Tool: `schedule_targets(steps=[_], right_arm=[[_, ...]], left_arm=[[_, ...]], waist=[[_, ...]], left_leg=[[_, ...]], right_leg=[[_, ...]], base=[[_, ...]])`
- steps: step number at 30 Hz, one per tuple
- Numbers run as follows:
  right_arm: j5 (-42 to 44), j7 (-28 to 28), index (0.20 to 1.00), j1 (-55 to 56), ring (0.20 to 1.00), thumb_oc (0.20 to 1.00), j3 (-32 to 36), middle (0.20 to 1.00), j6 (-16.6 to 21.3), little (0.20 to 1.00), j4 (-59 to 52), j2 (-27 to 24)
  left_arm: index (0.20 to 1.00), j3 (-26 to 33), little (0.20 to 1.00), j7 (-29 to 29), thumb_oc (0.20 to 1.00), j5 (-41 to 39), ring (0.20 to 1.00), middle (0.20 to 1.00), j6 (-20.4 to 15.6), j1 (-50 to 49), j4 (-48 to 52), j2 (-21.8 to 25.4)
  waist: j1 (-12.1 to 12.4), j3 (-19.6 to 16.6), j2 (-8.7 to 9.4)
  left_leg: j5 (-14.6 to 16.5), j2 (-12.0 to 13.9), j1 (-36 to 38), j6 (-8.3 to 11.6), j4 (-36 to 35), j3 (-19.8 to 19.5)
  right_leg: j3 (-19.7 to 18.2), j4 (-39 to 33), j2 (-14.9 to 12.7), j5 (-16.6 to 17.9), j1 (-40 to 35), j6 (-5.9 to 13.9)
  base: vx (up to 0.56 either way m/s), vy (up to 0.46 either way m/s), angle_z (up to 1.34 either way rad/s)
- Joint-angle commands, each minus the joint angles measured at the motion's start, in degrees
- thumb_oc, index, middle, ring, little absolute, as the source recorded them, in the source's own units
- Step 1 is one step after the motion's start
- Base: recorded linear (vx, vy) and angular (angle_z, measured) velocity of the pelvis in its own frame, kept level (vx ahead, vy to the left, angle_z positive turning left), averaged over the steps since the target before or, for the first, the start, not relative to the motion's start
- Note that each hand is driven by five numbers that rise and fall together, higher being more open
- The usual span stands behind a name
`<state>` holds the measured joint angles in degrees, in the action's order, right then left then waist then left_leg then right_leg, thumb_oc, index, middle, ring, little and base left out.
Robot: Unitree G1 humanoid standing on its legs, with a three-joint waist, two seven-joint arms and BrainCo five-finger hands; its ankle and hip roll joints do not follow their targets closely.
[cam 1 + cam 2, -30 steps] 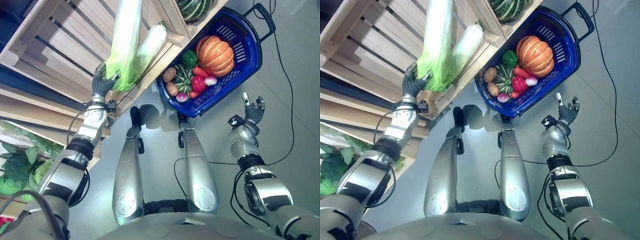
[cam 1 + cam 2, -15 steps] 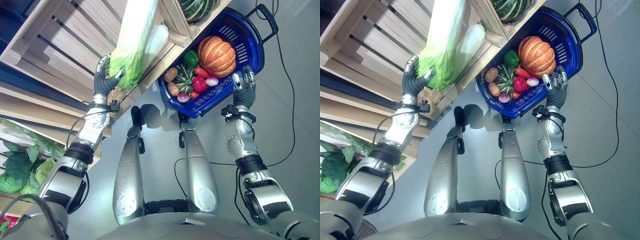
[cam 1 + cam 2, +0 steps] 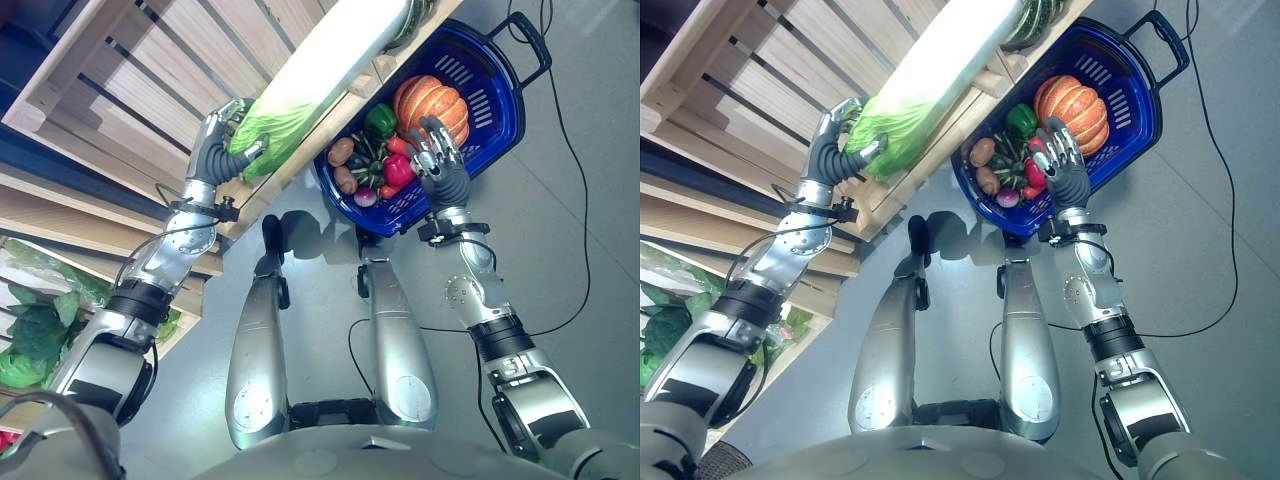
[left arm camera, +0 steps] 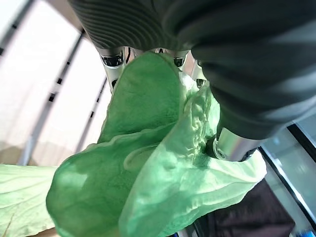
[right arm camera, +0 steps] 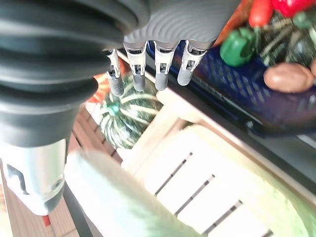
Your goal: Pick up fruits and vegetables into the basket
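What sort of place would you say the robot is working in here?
Probably a mock grocery produce section: wooden crate shelving with leafy greens, and a blue shopping basket holding a pumpkin and other vegetables.

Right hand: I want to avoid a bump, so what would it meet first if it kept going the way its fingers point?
Probably the striped squash in the wooden crate. The open right hand hangs over the basket's near side, fingers aimed up-view toward the squash, though height above it is unclear.

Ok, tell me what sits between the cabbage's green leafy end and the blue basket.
In the left eye view, the wooden crate edge separates the cabbage, held by the left hand, from the blue basket.
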<state>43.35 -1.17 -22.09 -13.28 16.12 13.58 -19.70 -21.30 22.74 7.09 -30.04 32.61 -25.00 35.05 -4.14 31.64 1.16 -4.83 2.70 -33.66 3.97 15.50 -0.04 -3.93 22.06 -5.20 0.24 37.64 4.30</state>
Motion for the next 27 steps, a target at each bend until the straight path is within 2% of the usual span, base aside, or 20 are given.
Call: schedule_targets(steps=[1,7,27], right_arm=[[2.85,-2.21,1.0,1.31,1.0,1.0,0.22,1.0,0.91,1.0,-6.47,-1.58],[7.44,-5.77,1.0,-0.08,1.0,1.0,-1.5,1.0,-2.26,1.0,-7.58,-1.13],[9.57,-6.37,1.0,-3.38,1.0,1.0,-4.22,1.0,-3.56,1.0,-10.56,0.17]], left_arm=[[0.2,-0.21,0.2,0.79,0.2,2.47,0.2,0.2,-2.9,1.24,6.08,1.27],[0.2,-2.62,0.2,-0.38,0.2,3.39,0.2,0.2,-2.8,2.42,7.66,2.07],[0.2,-6.25,0.2,-5.81,0.2,2.43,0.2,0.2,-3.92,4.35,13.32,0.93]], waist=[[0.11,-1.84,-0.62],[0.3,-1.84,-0.49],[1.2,-1.84,-0.22]], left_leg=[[3.8,-0.75,-0.66,-2.15,3.87,-0.16],[3.73,-0.56,-0.59,-2.11,4.03,-0.1],[3.74,-0.79,-0.04,-2.2,3.64,-0.45]], right_leg=[[3.64,-0.76,0.27,-0.57,-3.85,-2.16],[3.62,-0.74,0.22,-0.47,-4.01,-2.0],[3.87,-1.13,0.11,-0.09,-4.51,-1.61]], base=[[0.0,0.0,0.0],[0.0,0.0,0.0],[0.0,-0.001,0.0]])
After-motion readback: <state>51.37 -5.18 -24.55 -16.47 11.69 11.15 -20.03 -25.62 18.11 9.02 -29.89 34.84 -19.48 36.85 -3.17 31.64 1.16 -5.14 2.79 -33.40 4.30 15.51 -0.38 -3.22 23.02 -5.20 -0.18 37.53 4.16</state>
